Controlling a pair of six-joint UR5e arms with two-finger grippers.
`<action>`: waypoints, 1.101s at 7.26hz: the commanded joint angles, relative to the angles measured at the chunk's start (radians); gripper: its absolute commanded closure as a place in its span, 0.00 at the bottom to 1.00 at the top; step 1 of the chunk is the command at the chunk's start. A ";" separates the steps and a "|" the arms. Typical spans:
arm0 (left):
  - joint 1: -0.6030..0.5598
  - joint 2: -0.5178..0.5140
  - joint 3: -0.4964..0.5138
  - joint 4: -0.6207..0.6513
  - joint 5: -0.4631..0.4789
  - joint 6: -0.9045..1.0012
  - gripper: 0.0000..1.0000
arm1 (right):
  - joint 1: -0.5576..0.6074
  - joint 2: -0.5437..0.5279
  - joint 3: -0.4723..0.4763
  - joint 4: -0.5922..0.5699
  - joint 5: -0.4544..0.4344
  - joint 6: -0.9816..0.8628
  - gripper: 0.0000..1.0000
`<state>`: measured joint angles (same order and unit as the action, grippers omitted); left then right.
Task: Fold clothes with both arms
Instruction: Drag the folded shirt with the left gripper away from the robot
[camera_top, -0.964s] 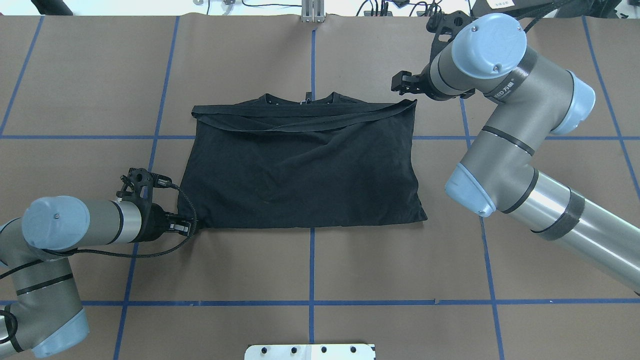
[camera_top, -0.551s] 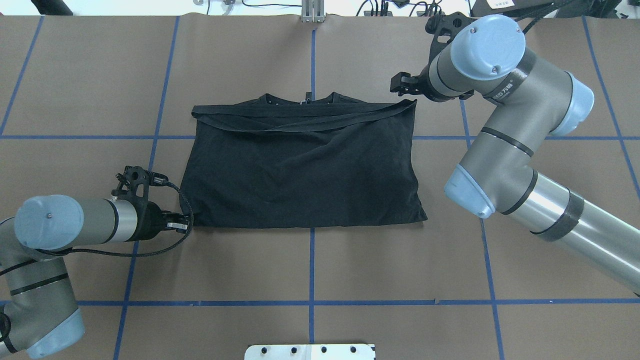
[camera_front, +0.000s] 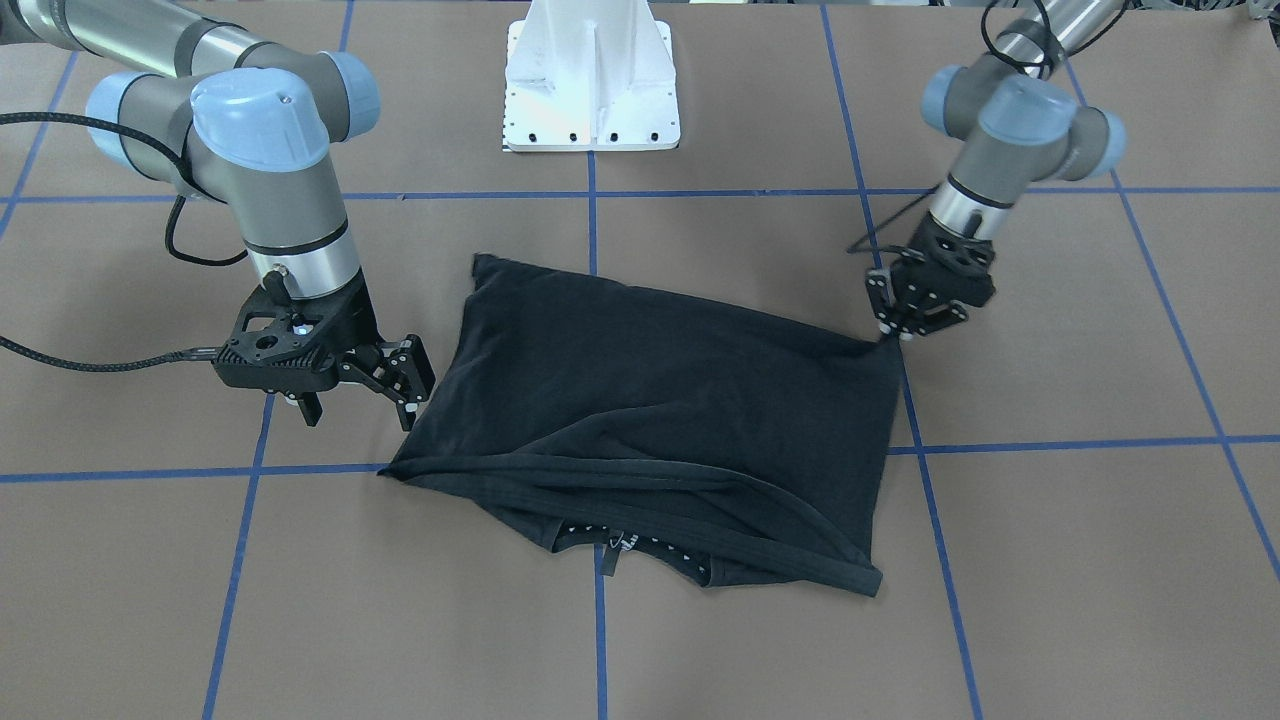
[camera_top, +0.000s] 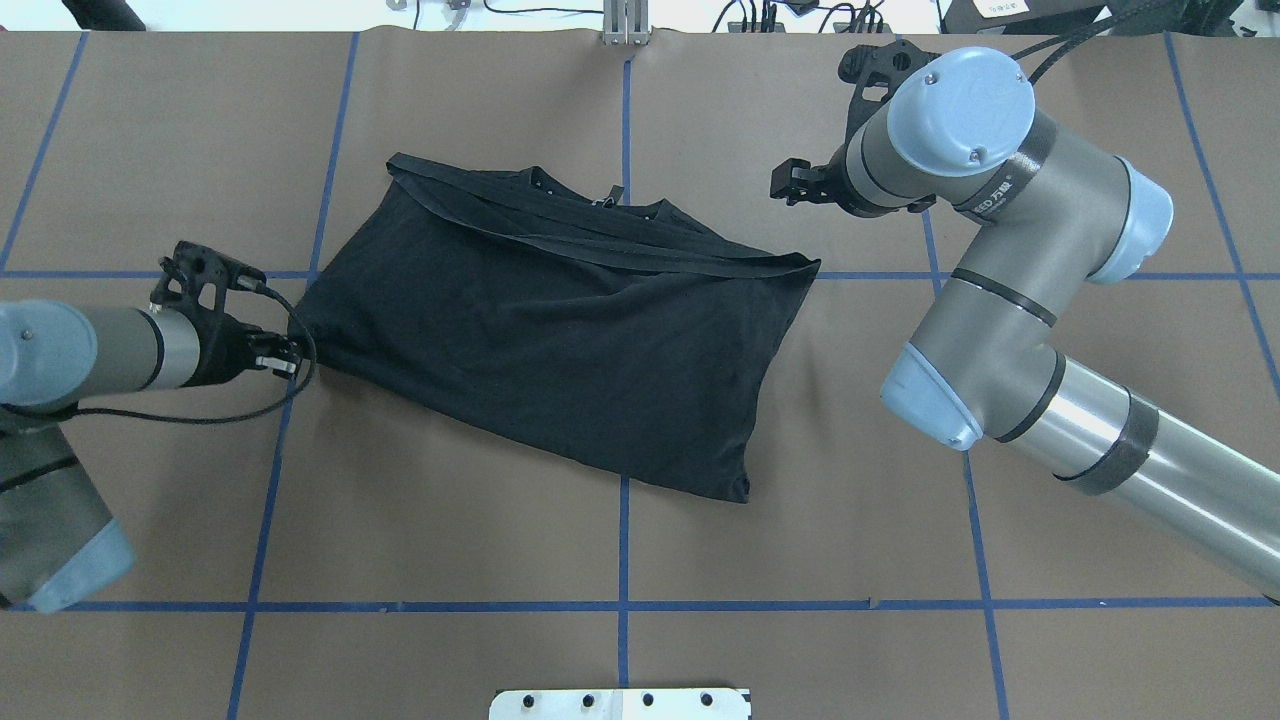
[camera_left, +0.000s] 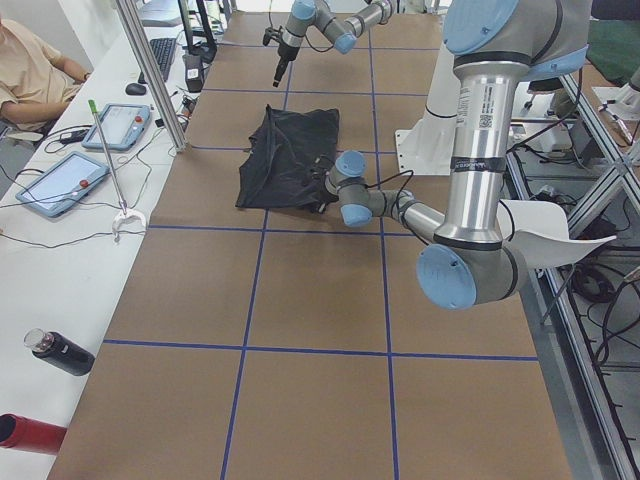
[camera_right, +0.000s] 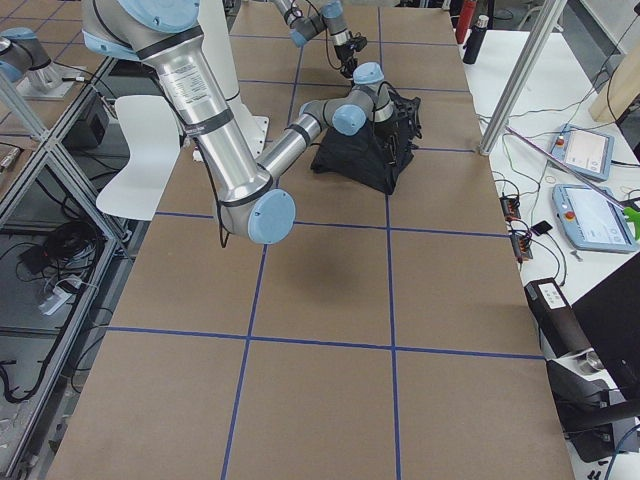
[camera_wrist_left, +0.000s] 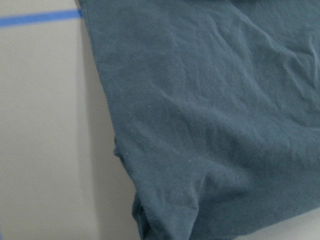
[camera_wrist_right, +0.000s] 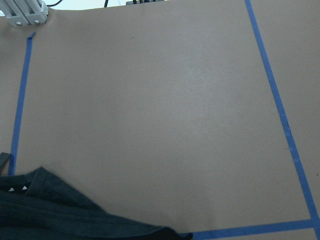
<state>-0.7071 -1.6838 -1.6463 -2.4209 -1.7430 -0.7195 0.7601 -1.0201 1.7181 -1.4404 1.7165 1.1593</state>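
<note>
Clamping the near left corner of the shirt (camera_top: 560, 340) in the left claw (camera_top: 289, 357), with the cloth drawn to a point there, likely to drag or square it for the next fold. Lies skewed across the middle of the bench (camera_top: 800, 550), doubled once, with the hem band laid up by the collar (camera_front: 640, 550). Holding the right claw (camera_top: 782, 187) spread and empty, near the far right corner but apart from it, probably ready for a matching grip. Cannot see any print: folded inside or face down. Cannot make out the left fingertips against the black cloth; nothing but fabric and bench in that wrist view. Too small in both side views to judge either claw.
</note>
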 joint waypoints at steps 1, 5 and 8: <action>-0.188 -0.226 0.318 -0.003 -0.001 0.184 1.00 | -0.007 0.001 -0.002 0.001 0.000 0.002 0.00; -0.281 -0.605 0.750 -0.007 0.014 0.242 1.00 | -0.025 0.003 0.014 0.001 0.000 0.008 0.00; -0.360 -0.553 0.740 -0.113 -0.053 0.324 0.00 | -0.054 0.031 -0.011 0.001 -0.003 0.045 0.00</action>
<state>-1.0203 -2.2520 -0.9041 -2.5091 -1.7529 -0.4556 0.7184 -1.0042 1.7214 -1.4389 1.7151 1.1775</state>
